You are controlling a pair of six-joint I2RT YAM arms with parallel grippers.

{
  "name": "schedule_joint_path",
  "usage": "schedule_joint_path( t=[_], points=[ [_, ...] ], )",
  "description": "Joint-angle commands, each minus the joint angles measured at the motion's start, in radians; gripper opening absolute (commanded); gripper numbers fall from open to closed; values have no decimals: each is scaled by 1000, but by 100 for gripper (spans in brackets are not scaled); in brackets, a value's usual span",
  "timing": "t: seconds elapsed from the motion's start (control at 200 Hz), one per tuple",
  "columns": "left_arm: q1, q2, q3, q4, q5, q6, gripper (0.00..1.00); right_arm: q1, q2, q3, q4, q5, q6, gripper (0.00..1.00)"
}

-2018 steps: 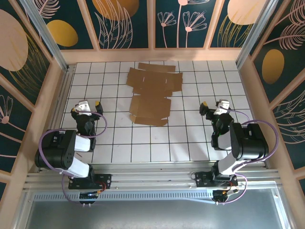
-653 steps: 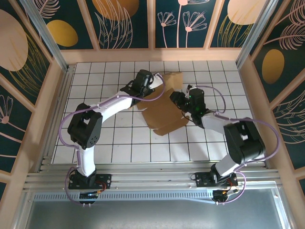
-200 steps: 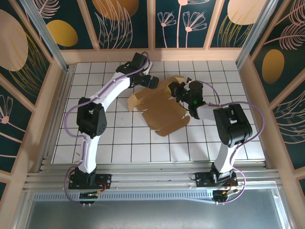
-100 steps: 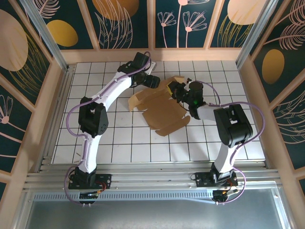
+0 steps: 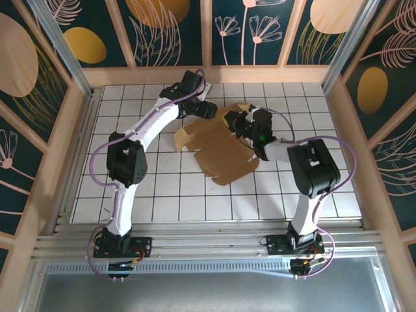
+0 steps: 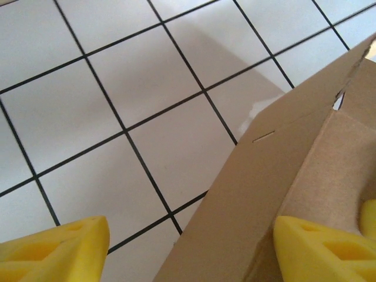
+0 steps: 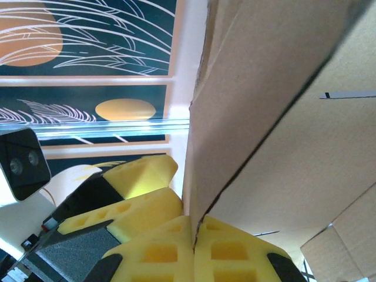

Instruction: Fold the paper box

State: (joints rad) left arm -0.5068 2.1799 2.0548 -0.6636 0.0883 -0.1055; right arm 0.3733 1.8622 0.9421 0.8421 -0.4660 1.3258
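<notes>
The paper box (image 5: 218, 149) is a brown die-cut sheet lying partly folded on the white tiles, far of the table's middle. My right gripper (image 5: 231, 119) is at its far edge, shut on a raised flap. In the right wrist view that flap (image 7: 282, 117) stands pinched edge-on in the right gripper (image 7: 194, 235). My left gripper (image 5: 209, 110) reaches in from the far left of the sheet. In the left wrist view the left gripper (image 6: 191, 252) is open, and an upright cardboard wall (image 6: 247, 194) stands between its yellow fingertips. The left fingers (image 7: 138, 176) sit close beside the pinched flap.
The white tiled table (image 5: 162, 188) has wooden walls with dark patterned panels (image 5: 169, 39) round three sides. An aluminium rail (image 5: 81, 136) runs along the left edge. Both arms stretch to the far half, with bare tiles near the bases.
The right gripper has shifted slightly left along the flap, loosening briefly and closing on it again. The left jaws have narrowed a little around the cardboard wall.
</notes>
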Motion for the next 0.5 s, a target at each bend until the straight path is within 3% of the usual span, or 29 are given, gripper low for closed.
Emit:
schedule_joint_path(
  t=[0.0,0.05,0.165,0.27,0.405,0.496],
  points=[
    [-3,-165,-68,17,-100,-132,73,6,20,16,16,1,5,2],
    [-3,-247,-132,54,-129,-219,76,7,23,12,17,1,6,1],
    [-4,-432,-303,78,-243,-536,68,9,32,6,31,1,14,0],
    [-4,-603,-512,161,-217,-787,57,8,37,4,36,-1,17,0],
    [-4,-789,-866,450,-99,-1136,39,9,40,6,35,-11,15,0],
    [-4,-821,-973,545,-125,-1209,35,9,36,1,32,-14,16,0]
  ],
)
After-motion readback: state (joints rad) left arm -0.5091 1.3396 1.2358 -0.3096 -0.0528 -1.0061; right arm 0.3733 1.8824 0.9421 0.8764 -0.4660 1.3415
